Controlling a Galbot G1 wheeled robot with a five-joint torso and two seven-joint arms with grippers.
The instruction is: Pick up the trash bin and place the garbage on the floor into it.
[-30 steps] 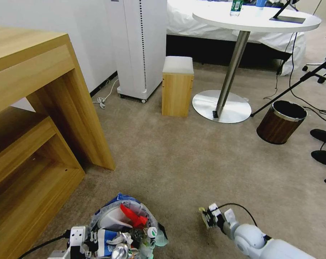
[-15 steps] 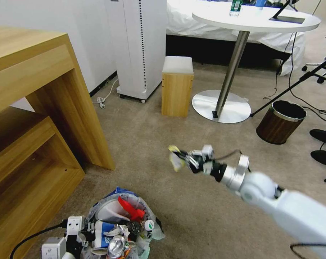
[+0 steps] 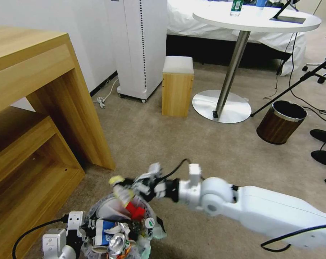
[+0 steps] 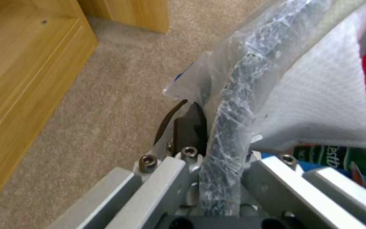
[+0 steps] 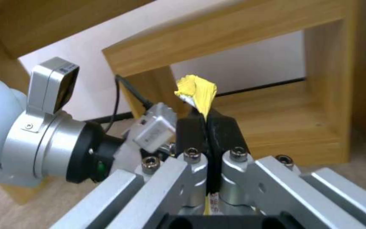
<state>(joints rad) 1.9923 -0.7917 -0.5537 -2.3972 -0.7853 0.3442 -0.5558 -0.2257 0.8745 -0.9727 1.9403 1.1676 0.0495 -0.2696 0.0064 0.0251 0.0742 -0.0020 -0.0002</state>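
Left gripper [image 3: 76,230] clamped on the bagged rim of the trash bin [image 3: 98,212], held up off the carpet so the mouth sits in reach; bin already packed with garbage [image 3: 116,230], can and red wrapper on top; right gripper [image 3: 128,189] just above the far rim, pinching a yellow scrap [image 5: 198,92], likely positioned to drop it in; wooden desk [image 3: 44,108] beyond.

Beige carpet [image 3: 191,151] underfoot, honey wood-grain shelving [image 3: 33,108] beside it. The trash bin [image 3: 125,230] wears clear crinkled plastic over a dark rim, stuffed with red, white and blue litter. A yellow scrap [image 5: 198,92] sits between black pads [image 5: 191,130].
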